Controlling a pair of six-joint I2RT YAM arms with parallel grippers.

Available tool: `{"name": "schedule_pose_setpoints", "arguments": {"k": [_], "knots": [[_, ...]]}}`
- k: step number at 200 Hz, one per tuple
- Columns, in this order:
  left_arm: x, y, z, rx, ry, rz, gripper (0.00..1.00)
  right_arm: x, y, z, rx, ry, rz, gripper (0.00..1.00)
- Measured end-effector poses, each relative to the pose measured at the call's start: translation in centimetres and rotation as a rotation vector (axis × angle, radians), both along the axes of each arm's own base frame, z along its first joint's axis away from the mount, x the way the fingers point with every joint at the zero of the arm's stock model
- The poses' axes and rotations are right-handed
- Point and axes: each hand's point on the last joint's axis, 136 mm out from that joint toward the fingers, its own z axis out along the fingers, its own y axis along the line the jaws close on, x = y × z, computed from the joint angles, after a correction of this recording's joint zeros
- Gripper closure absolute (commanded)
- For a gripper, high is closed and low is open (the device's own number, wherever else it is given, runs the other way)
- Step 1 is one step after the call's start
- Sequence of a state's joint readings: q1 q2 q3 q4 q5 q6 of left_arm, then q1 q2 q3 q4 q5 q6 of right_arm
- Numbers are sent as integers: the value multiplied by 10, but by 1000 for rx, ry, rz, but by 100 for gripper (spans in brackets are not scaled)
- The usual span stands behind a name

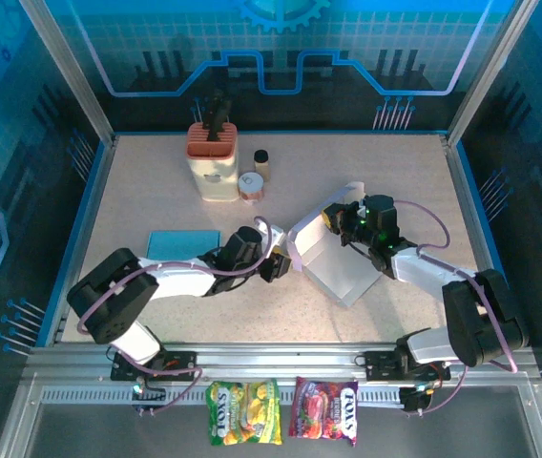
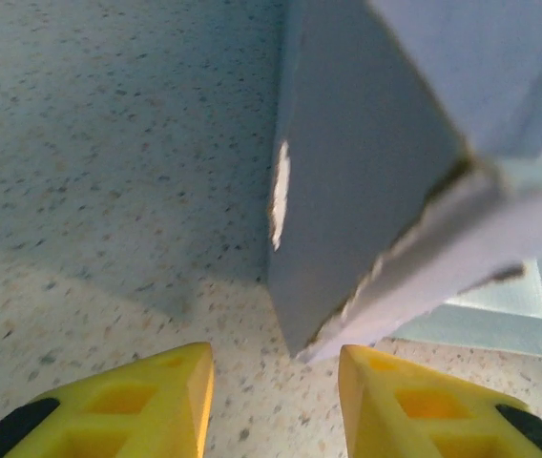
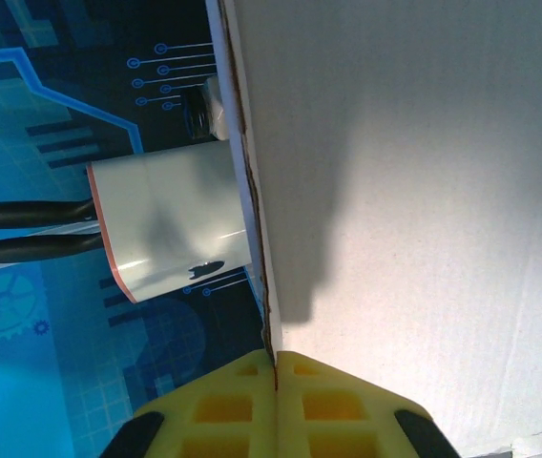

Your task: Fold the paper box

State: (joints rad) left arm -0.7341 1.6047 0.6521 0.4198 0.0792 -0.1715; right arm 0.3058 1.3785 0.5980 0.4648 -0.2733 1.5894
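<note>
Speckled beige table (image 1: 156, 191). White cardboard paper box (image 1: 345, 269), partly folded, lies right of table centre, between both arms, one flap raised on its left side. Right gripper (image 3: 276, 359): yellow jaws pressed together on thin edge of box panel. Left gripper (image 2: 273, 367): yellow jaws apart, holding nothing, box corner just ahead of gap.
</note>
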Motion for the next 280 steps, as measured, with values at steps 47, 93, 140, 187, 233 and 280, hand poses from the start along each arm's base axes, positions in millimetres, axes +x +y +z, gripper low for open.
{"name": "schedule_pose_setpoints", "arguments": {"k": [47,93,140,187,233,280], "knots": [[7,-16,7,-30,-3,-52,65,0,0,0,0,-1,0,100],[8,-20,6,-39,2,-60,63,0,0,1,2,-5,0,100],[11,-23,9,-60,4,-20,62,-1,0,1,7,-24,0,100],[13,-26,5,-48,-8,43,65,-11,-5,-2,15,-65,-12,100],[15,-30,1,-44,-19,94,68,-17,-10,-7,30,-116,-36,100],[16,-34,1,-27,-41,165,68,-17,-12,-6,60,-162,-69,100]]}}
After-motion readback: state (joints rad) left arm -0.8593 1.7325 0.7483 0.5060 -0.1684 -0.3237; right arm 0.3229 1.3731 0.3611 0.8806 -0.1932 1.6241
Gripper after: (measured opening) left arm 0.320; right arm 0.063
